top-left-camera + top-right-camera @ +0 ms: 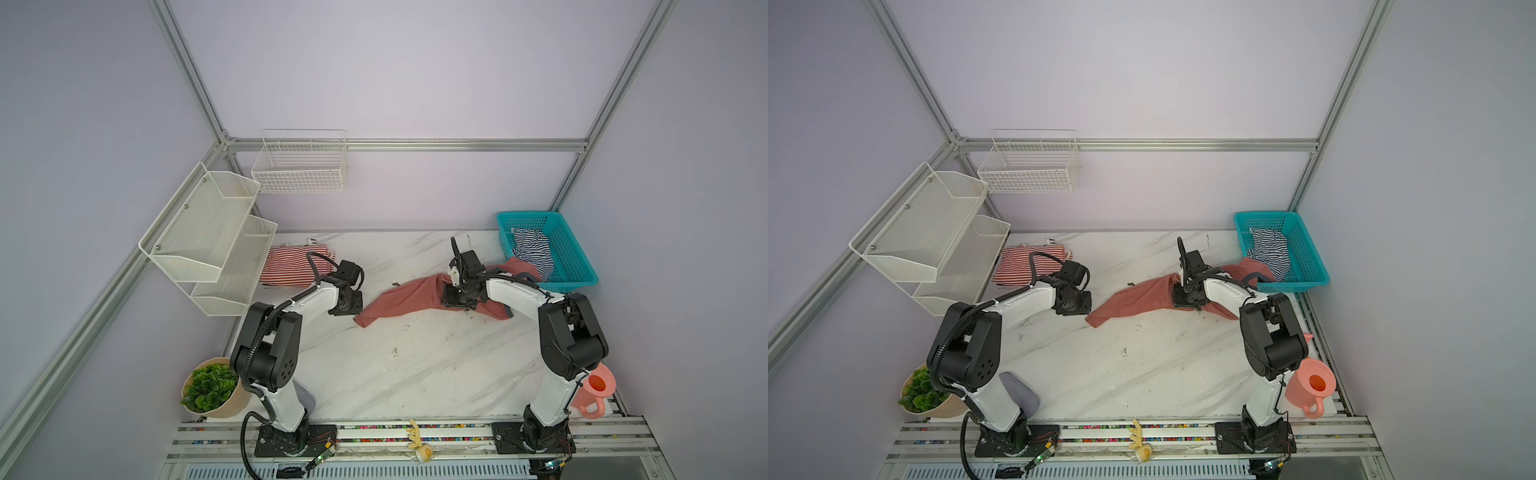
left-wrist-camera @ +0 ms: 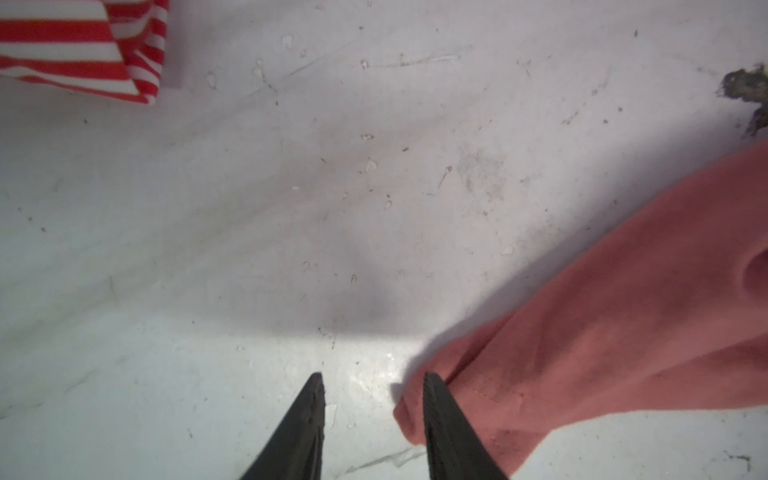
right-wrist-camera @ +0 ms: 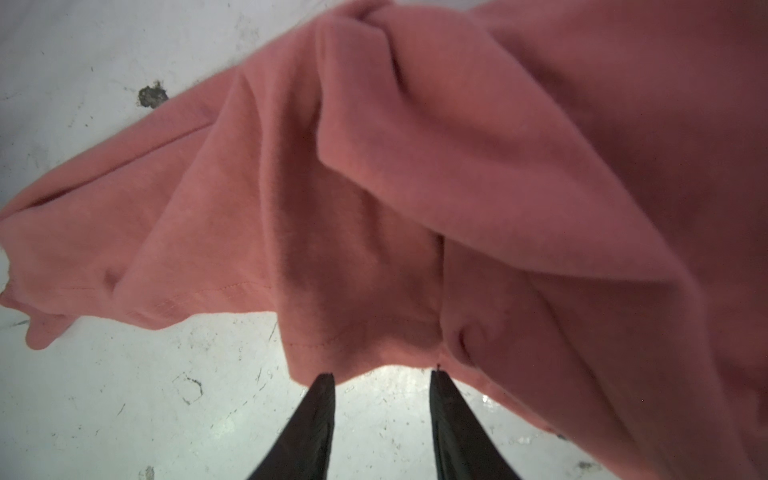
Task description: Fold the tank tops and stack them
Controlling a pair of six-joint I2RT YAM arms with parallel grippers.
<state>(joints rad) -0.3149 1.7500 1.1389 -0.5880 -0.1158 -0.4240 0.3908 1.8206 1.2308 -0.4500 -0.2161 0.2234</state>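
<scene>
The salmon-red tank top [image 1: 405, 297] [image 1: 1136, 297] lies crumpled across the middle of the table, its right end draped against the basket. My right gripper [image 3: 382, 376] [image 1: 457, 299] points down over its middle, open, fingertips at the cloth's hem with bare table between them. My left gripper [image 2: 374, 378] [image 1: 349, 309] is open just beside the top's left corner [image 2: 415, 411], one finger [image 2: 440, 415] overlapping the cloth, nothing gripped. The red-and-white striped tank top [image 1: 291, 266] [image 2: 75, 45] lies folded at the back left. The navy-and-white striped one [image 1: 532, 249] [image 1: 1268, 249] sits crumpled in the basket.
A teal basket [image 1: 577, 253] stands at the back right. White mesh shelves [image 1: 208, 232] and a wire basket [image 1: 299, 166] hang on the left and back walls. A potted plant [image 1: 212, 388] and a pink jug [image 1: 594, 390] flank the arm bases. A dark speck [image 1: 396, 284] marks the tabletop.
</scene>
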